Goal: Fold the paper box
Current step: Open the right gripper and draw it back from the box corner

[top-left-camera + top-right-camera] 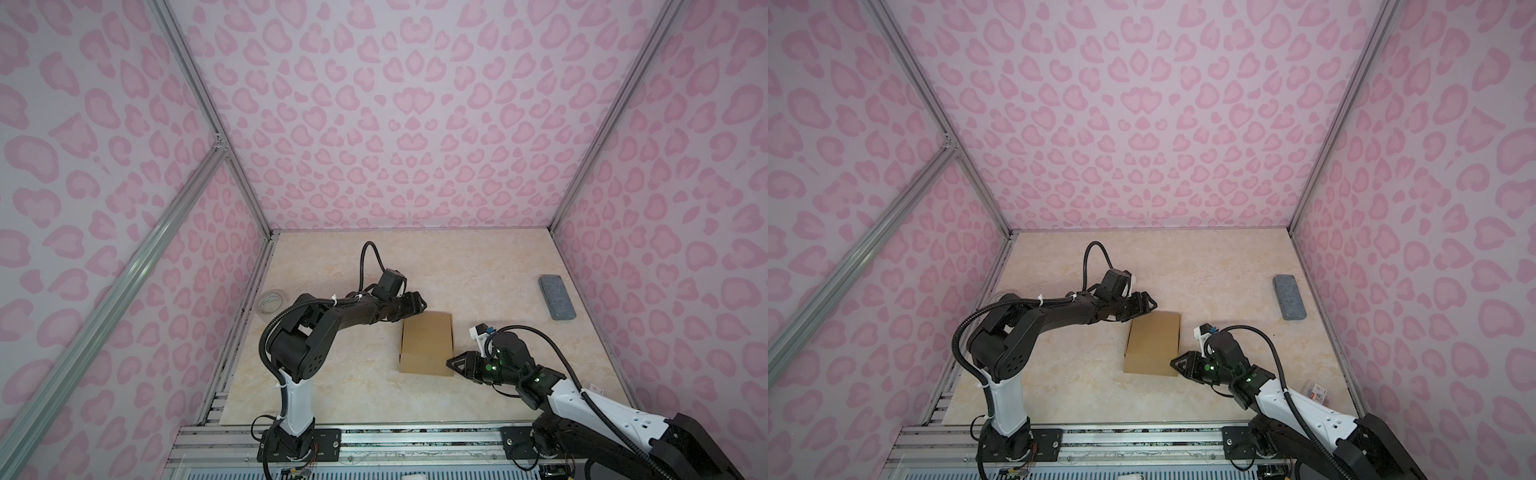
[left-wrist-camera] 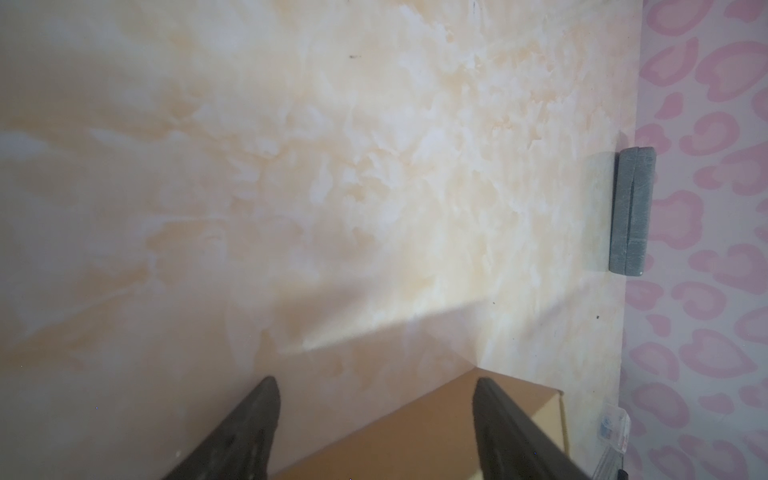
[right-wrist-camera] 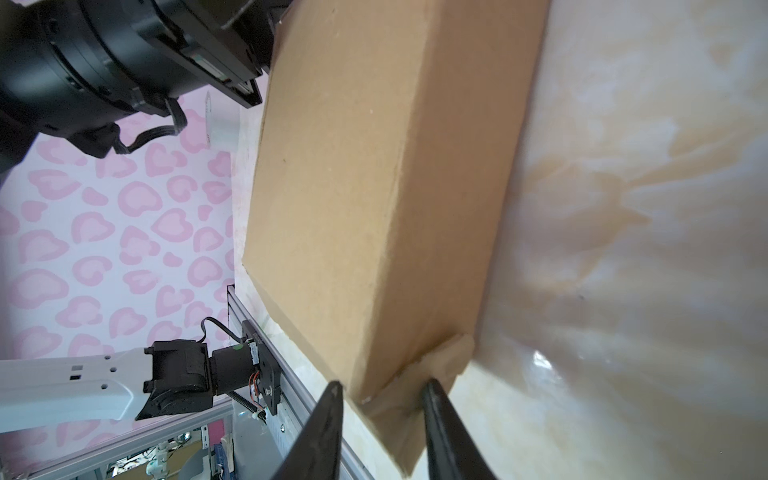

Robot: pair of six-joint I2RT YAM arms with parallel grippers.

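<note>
Pink-patterned walls (image 1: 395, 124) close in the marbled tabletop (image 1: 332, 374), where the paper box (image 1: 427, 345) lies folded shut near the middle. My left end effector (image 1: 420, 304) hangs wide open, holding nothing, at the box's far left corner. My right end effector (image 3: 380, 386) stands narrowly parted astride the box's near right corner; whether it pinches the cardboard I cannot tell.
</note>
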